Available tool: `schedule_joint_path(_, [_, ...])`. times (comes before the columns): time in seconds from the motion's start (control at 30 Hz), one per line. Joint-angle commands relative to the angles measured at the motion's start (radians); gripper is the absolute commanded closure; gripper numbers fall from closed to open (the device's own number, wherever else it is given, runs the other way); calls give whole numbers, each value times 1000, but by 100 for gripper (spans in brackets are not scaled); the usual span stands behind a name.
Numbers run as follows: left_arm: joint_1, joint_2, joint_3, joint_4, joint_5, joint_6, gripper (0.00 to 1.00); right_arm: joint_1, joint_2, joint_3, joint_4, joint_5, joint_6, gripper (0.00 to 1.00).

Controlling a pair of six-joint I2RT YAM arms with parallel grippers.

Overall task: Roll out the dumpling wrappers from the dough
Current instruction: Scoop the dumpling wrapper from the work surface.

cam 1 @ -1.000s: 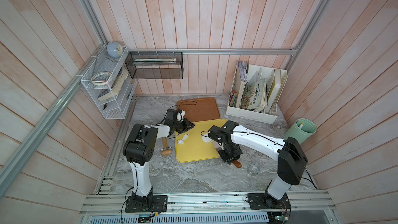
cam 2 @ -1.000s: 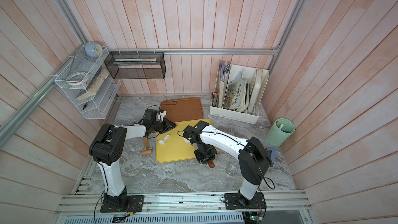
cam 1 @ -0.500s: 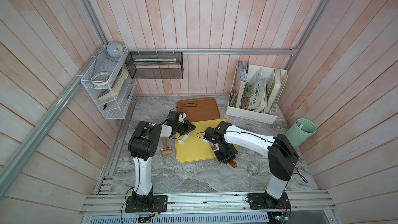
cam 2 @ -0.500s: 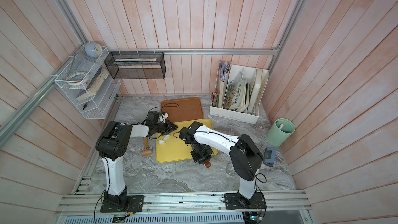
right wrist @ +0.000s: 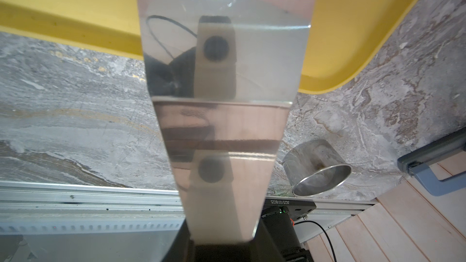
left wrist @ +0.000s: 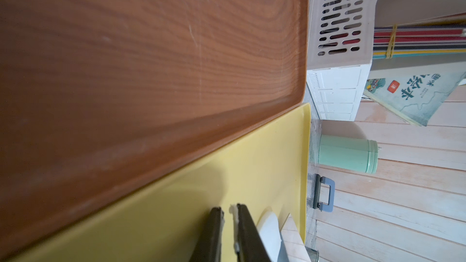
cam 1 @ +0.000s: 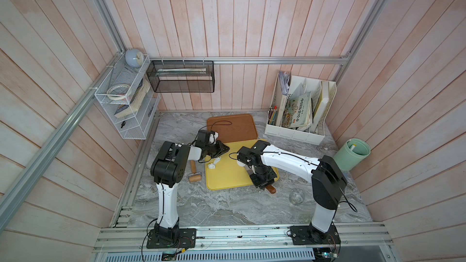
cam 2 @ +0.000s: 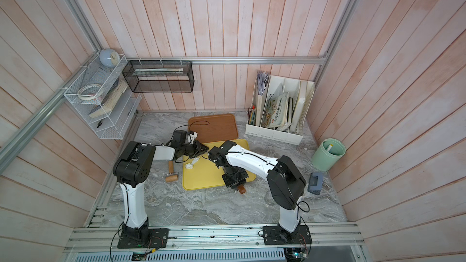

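My right gripper [cam 1: 262,179] [right wrist: 222,245] is shut on a shiny metal spatula [right wrist: 222,91] at the yellow tray's [cam 1: 227,180] near right edge. Its brown handle end [cam 1: 271,189] sticks out over the table. A white round piece, apparently the dumpling wrapper [left wrist: 269,225] [cam 1: 240,164], lies by the blade's tip, mostly hidden under the arm. My left gripper [cam 1: 227,149] [left wrist: 227,210] hovers low over the tray's far left part. It is shut to a thin slit, holds nothing, and has white smears on one finger. Ragged white scraps [cam 1: 213,163] lie just beside it. The dough blob is out of view.
A small wooden roller [cam 1: 195,177] lies on the marble left of the tray. A brown tray [cam 1: 230,127] touches the yellow one's far side. A white file organizer [cam 1: 297,122], a green cup [cam 1: 353,153], a metal ring [cam 1: 296,195] and a blue-grey punch [cam 2: 315,182] stand to the right.
The right arm has shifted a little to the left along the tray's near edge, with the spatula still in its grip. The left gripper has come down a little toward the tray.
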Motion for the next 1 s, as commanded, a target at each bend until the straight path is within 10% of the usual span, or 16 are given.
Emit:
schedule_joint_path(0.0, [-5, 40, -3, -24, -12, -1, 83, -43, -35, -38, 30, -63, -5, 100])
schedule_joint_path(0.97, [-6, 46, -11, -33, -13, 1, 83, 29, 21, 35, -16, -39, -21, 100])
